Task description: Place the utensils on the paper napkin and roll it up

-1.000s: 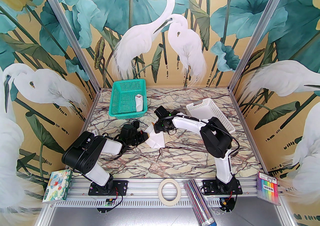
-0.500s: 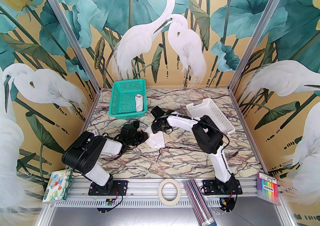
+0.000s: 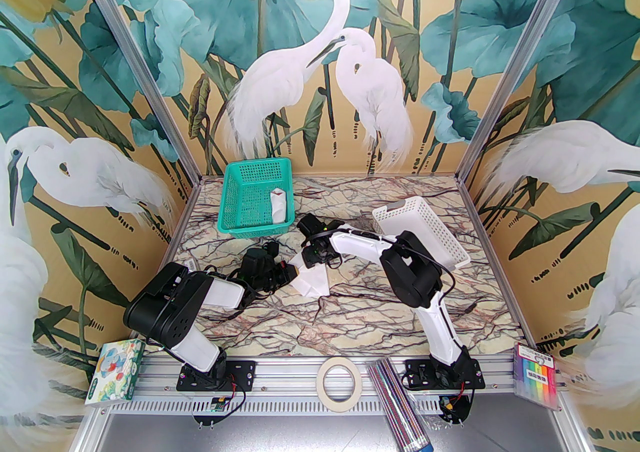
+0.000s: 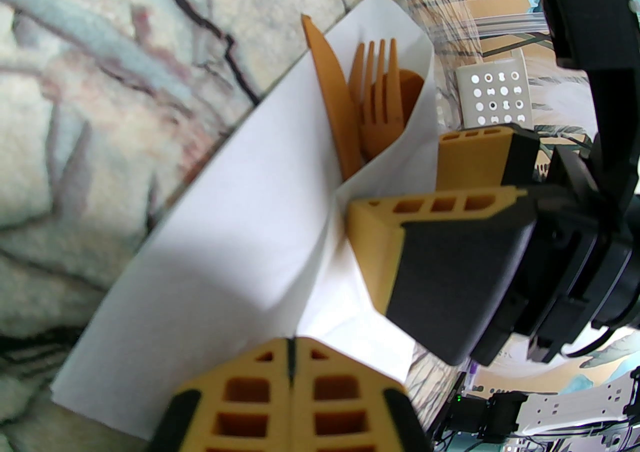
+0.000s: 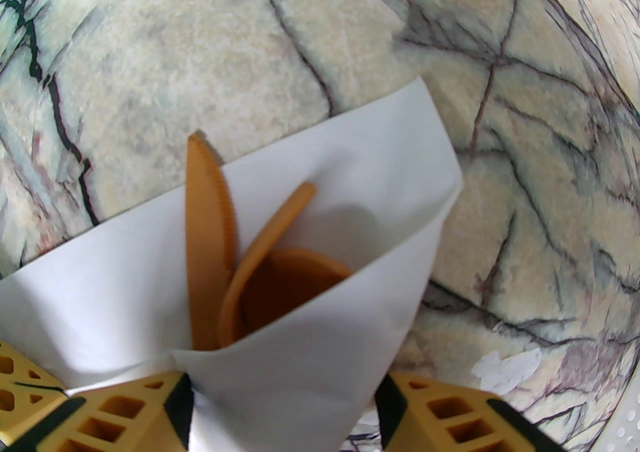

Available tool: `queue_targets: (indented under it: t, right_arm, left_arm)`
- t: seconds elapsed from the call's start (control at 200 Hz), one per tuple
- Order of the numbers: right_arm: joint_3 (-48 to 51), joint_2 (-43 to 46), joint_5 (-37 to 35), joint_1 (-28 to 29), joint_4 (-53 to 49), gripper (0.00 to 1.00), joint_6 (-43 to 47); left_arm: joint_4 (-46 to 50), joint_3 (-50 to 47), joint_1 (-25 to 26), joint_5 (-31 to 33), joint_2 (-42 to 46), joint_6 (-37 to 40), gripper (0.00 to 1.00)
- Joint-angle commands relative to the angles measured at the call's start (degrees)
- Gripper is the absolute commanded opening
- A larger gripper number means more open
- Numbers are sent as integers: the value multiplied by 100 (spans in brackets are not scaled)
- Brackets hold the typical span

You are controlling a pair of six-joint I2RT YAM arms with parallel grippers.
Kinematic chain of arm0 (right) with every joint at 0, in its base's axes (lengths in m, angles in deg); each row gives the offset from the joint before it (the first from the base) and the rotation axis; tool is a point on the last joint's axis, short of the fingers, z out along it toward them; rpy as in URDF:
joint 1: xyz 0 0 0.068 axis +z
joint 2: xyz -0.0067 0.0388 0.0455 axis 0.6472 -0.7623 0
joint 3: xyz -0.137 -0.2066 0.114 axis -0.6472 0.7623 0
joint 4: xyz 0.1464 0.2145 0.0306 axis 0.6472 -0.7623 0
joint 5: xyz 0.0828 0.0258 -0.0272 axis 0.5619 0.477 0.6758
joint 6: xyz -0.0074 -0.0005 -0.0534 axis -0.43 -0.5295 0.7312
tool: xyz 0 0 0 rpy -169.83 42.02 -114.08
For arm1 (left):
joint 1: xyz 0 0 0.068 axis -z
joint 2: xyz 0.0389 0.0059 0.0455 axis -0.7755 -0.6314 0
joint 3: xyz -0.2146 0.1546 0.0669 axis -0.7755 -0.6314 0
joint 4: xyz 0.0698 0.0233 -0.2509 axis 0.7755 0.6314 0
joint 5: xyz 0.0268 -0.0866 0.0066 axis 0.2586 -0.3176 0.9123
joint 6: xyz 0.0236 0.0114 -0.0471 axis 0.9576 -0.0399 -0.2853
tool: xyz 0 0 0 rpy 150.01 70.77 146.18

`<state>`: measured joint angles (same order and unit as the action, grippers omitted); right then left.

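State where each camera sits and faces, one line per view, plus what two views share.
Top external: above and behind the bases, looking down at the table; both arms show.
Left wrist: on the left arm, looking along the shut left gripper at the paper napkin.
Right wrist: on the right arm, looking down past the right gripper, fingers either side of it.
Shared: both wrist views show the utensils inside.

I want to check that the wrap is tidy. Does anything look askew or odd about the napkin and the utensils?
Yes. The paper napkin is only a loose, open cone, not a tight roll. The knife tip pokes out past its edge, while fork and spoon sit inside.
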<state>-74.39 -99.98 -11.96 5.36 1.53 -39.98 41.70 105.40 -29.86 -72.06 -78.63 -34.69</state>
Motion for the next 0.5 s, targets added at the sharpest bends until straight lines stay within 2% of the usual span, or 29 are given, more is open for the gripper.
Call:
queue_targets:
  t: [0.0,0.26,0.495]
  right_arm:
    - [194,105,-321,-118,-151,61,18]
    - [263,233,-148,-157,-43,54,28]
    - [286,299,450,-343,220,56,122]
  left_arm:
    - [723,-94,-46,433,-50,98,0]
    - [772,-62,-48,407,-49,115,0]
    - [606,-182,-43,303,-13,-31,0]
